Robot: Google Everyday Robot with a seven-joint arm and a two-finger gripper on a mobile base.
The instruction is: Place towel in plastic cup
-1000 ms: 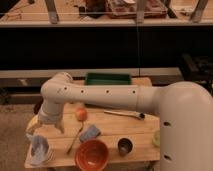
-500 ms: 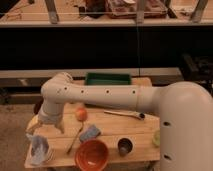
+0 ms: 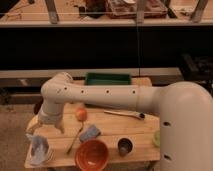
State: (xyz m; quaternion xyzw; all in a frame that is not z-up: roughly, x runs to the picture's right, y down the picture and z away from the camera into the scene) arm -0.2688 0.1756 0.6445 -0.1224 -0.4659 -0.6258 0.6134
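While the arm stretches across the wooden table (image 3: 145,131), you see the gripper (image 3: 46,127) hanging over the table's left end, its two fingers (image 3: 32,125) spread wide apart and holding nothing. Just below it, at the front-left corner, the pale towel (image 3: 38,145) stands bunched upright, its lower end seemingly inside the clear plastic cup (image 3: 46,157); you cannot tell how deep. Nearby sit an orange bowl (image 3: 92,155), a blue sponge (image 3: 90,133), an orange fruit (image 3: 81,114), a dark metal cup (image 3: 124,146) and, at the back, a green tray (image 3: 107,79).
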